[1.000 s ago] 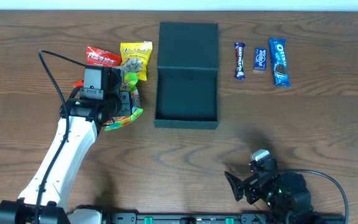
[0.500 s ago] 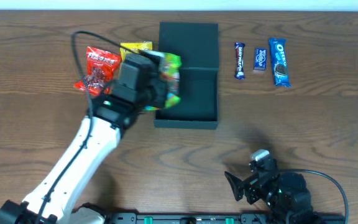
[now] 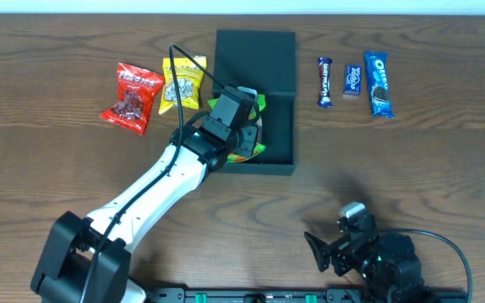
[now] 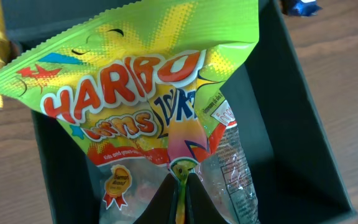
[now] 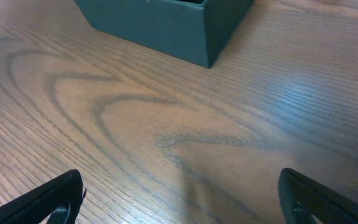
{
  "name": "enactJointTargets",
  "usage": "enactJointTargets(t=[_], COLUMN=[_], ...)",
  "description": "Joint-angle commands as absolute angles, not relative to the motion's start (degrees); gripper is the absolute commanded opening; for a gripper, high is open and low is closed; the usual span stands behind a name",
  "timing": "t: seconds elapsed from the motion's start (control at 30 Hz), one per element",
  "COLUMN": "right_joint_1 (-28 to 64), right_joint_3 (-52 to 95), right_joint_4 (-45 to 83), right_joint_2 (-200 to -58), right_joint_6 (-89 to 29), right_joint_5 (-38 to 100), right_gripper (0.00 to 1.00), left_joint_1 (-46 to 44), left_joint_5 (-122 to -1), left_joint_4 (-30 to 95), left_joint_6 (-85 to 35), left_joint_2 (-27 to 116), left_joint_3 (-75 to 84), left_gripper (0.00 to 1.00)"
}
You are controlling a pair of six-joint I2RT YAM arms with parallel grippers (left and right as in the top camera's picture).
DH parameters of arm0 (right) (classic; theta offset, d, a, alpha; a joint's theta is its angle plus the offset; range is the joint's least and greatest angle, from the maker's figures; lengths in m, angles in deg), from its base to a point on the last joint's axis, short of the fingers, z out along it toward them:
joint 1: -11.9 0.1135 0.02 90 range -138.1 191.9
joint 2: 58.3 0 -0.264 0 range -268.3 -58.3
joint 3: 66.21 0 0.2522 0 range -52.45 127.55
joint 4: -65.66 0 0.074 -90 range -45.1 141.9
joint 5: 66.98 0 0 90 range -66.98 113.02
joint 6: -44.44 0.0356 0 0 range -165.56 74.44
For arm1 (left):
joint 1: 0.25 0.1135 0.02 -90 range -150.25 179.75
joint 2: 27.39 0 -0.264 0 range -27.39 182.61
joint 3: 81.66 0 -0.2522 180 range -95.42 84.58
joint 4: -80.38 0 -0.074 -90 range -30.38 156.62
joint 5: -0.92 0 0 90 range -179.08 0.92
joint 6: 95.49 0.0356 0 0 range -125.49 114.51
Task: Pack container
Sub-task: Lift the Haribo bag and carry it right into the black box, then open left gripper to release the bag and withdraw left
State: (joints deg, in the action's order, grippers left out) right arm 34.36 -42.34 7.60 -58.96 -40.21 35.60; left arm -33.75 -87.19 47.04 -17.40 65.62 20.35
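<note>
Container (image 3: 255, 59) now has the sweet bag (image 4: 142, 106) brought into it from the left worktop (image 3: 394, 168); left hand (image 4: 180, 199) stays clamped on the bag, release next.

1. Looks like a robotics lab bench: arms rise from a dark rail (image 3: 251, 296) with green connectors at the table's (image 3: 411, 168) edge.
2. Loose black cable (image 3: 172, 59) loops just left of the left gripper (image 4: 180, 199).
3. Well right of that gripper, snack bars (image 3: 352, 82) sit lined up, staged.
</note>
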Motion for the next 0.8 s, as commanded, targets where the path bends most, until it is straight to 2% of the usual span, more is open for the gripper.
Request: enactJointTargets(t=[0.0,0.07,0.13,0.2,0.23,0.27,0.4,0.53,0.77], right_joint_1=[35.23,35.23,35.23,35.23,35.23,35.23,35.23,35.23,35.23], right_joint_3=[-42.69,-42.69,-42.69,-42.69,-42.69,-42.69,-42.69,-42.69,-42.69], right_joint_4=[7.52,7.52,7.52,7.52,7.52,7.52,7.52,7.52,7.52], right_joint_2=[-58.59,-58.59,-58.59,-58.59,-58.59,-58.59,-58.59,-58.59,-58.59], right_joint_6=[-41.37,-41.37,-41.37,-41.37,-41.37,-41.37,-41.37,-41.37,-41.37], right_joint_5=[35.44,35.44,35.44,35.44,35.44,35.44,35.44,35.44,35.44], right_gripper=[0.99,0.99,0.99,0.99,0.99,0.99,0.99,0.99,0.99], left_joint_1=[-33.81,-33.81,-33.81,-33.81,-33.81,-33.81,-33.81,-33.59,-33.29], left_joint_5=[-91.04,-91.01,-90.99,-90.91,-90.66,-90.56,-90.6,-91.25,-95.87], left_joint_4=[47.48,47.63,47.61,47.35,46.91,46.34,42.8,40.92,39.33], left_joint_6=[-15.49,-14.53,-14.14,-13.44,-12.87,-12.37,-10.58,-10.6,-10.62], left_joint_2=[66.3,66.59,66.56,66.41,66.19,65.89,63.9,60.95,58.63], left_joint_3=[18.03,18.03,18.01,17.71,17.4,17.09,15.56,15.02,15.02], left_gripper=[0.06,0.08,0.2,0.39,0.54,0.6,0.61,0.56,0.57])
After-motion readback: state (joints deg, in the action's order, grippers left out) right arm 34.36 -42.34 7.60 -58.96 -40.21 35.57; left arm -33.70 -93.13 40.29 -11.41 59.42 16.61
